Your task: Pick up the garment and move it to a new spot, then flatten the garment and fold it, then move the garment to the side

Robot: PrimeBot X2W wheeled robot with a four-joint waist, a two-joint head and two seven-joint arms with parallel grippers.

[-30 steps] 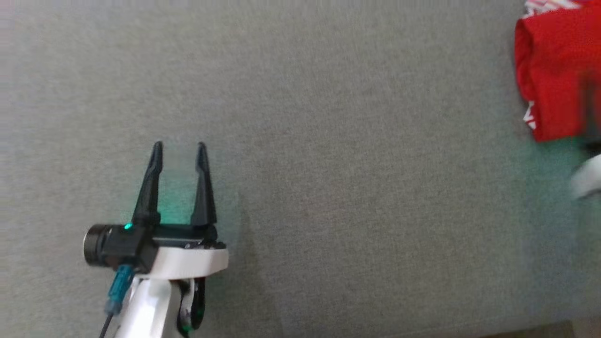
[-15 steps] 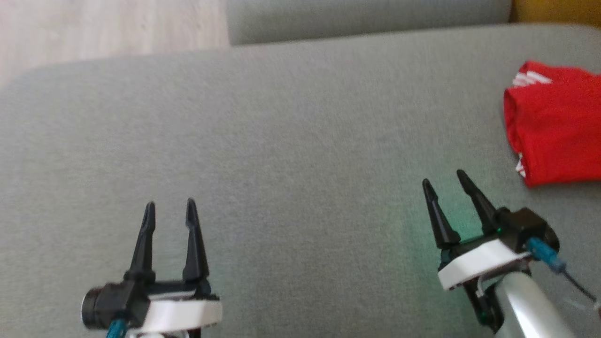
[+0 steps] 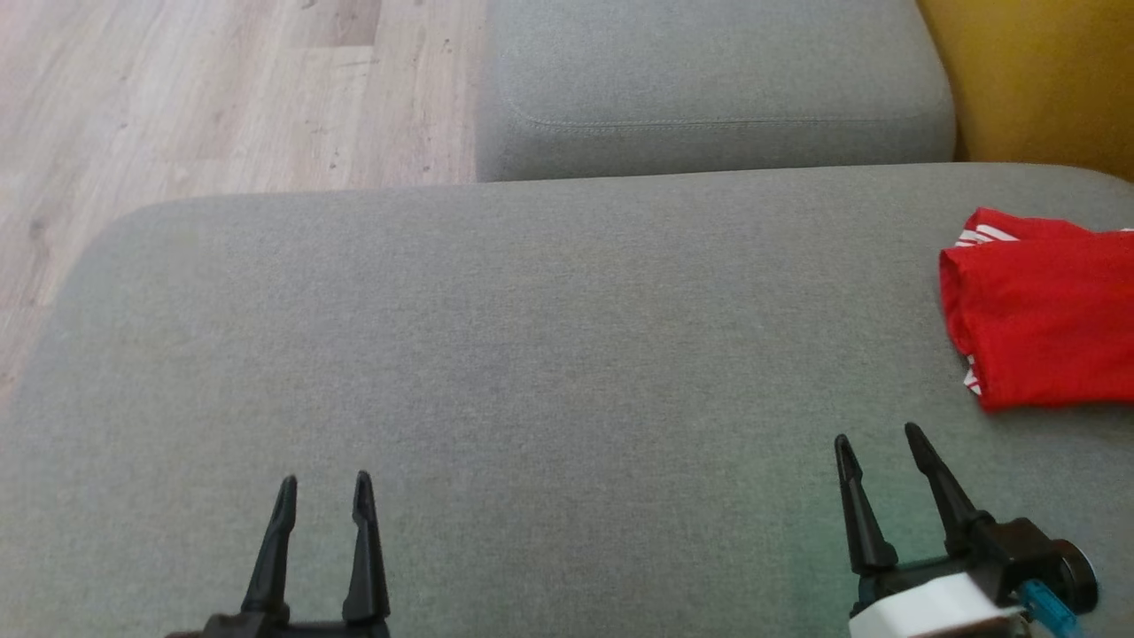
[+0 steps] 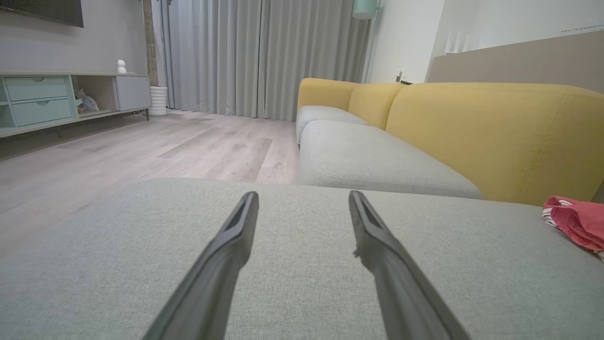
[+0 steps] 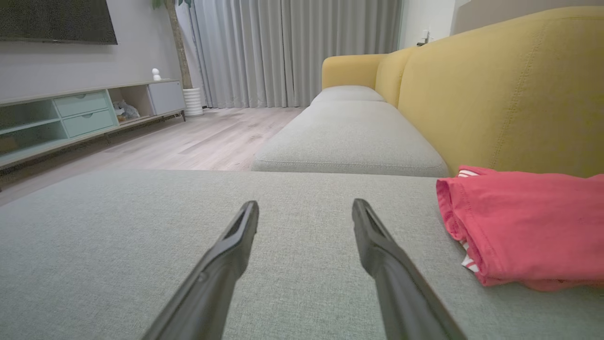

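Observation:
The garment [image 3: 1045, 328] is red with white stripes at its edges and lies folded at the right side of the grey sofa seat [image 3: 532, 354]. It also appears at the right of the right wrist view as the garment [image 5: 524, 231], and small at the far right of the left wrist view as the garment [image 4: 575, 222]. My right gripper [image 3: 877, 439] hovers open a little to the near left of the garment, apart from it. At the lower left my left gripper [image 3: 323, 483] is open too, with bare cushion between its fingers.
A second grey seat cushion [image 3: 709, 89] lies beyond the one I work on. The yellow backrest [image 3: 1036, 80] rises at the right. Wooden floor [image 3: 177, 97] drops off past the cushion's left and far edges. A low TV cabinet [image 5: 71, 118] stands across the room.
The head camera has tilted up, so the far cushion and floor have come into view. The right gripper has drawn back from the garment; both grippers stay open.

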